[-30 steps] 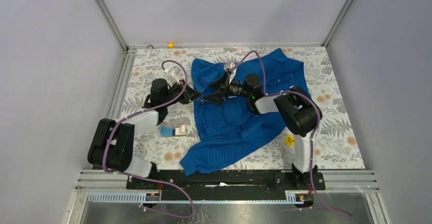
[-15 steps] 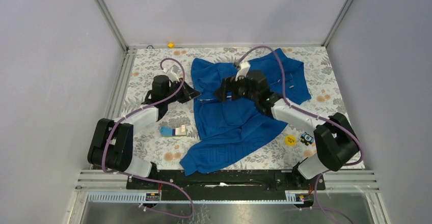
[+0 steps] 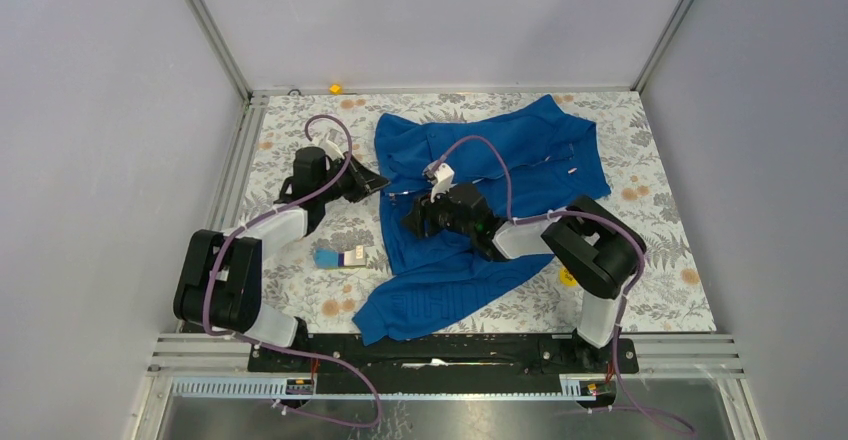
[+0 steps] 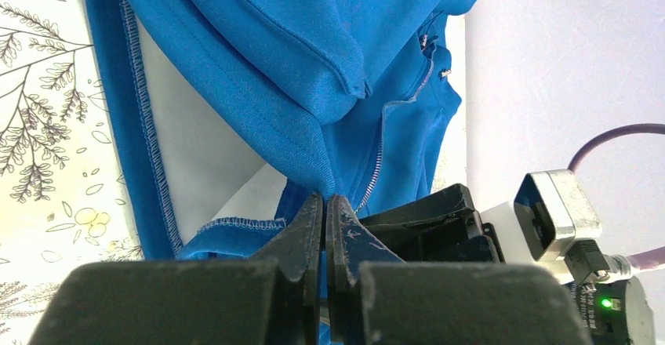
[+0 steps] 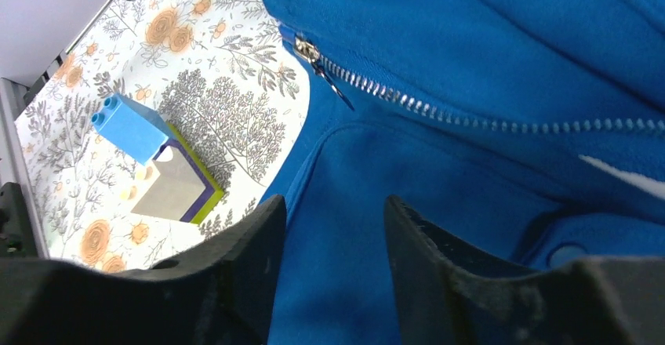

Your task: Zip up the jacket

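Two claws at the large royal-blue fabric jacket (image 3: pixel 540 150).
The left gripper (image 4: pixel 324 204) is pressed together, pinching the jacket's hem at its tips. The right gripper (image 5: pixel 333 208) stands apart over the fabric, with the silvery zipper slider (image 5: pixel 306 49) just beyond its tips.

So the jacket (image 3: pixel 540 150) lies spread over the middle and far part of the table (image 3: pixel 680 260), with one sleeve trailing toward the near edge. The left gripper (image 3: pixel 383 182) sits right at its left edge. The right gripper (image 3: pixel 412 222) is over the jacket, just right of that and a bit nearer the front. A little brick stack (image 3: pixel 340 257) lies on the table left of the jacket, in front of the left gripper. There's a small cube (image 3: pixel 335 88) way back at the far edge.
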{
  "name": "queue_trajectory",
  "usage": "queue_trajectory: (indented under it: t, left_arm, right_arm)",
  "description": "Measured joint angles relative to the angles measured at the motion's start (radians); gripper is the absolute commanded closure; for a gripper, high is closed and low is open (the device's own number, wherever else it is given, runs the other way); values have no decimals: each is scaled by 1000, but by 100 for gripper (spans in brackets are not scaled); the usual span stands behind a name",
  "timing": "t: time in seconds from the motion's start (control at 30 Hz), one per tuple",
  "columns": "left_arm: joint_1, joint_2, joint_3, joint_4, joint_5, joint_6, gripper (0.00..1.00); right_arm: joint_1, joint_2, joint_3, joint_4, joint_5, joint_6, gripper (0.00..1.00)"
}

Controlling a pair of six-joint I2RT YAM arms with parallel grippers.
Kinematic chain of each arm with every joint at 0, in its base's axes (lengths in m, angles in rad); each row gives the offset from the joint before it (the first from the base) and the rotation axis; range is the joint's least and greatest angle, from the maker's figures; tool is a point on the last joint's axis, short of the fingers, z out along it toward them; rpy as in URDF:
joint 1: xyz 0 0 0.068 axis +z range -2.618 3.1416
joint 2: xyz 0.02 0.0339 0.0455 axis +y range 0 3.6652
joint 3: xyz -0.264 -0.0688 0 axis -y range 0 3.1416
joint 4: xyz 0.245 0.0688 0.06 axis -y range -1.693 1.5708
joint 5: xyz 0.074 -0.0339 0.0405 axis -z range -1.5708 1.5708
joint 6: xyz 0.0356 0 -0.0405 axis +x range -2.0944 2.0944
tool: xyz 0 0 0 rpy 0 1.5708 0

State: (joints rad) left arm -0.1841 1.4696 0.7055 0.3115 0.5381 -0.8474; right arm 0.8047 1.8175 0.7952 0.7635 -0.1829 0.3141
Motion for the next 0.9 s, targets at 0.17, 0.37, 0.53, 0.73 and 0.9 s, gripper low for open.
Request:
queue_trajectory:
  t: [0.17, 0.37, 0.53, 0.73, 0.9]
  left_arm:
    - [3, 19, 0, 6, 14, -22, 100]
    - [10, 37, 0, 7, 25, -36, 100]
    - [11, 37, 0, 12, 29, -40, 100]
    - [14, 38, 0, 18, 35, -43, 100]
    - [16, 39, 0, 28, 43, -48, 100]
  right_arm:
    - [5, 64, 8, 117, 3, -6, 51]
    - [31, 108, 24, 193, 46, -15, 64]
    - [34, 152, 61, 241, 88, -12, 61]
    - [35, 168, 62, 267, 116, -11, 63]
    - [35, 173, 67, 284, 121, -11, 66]
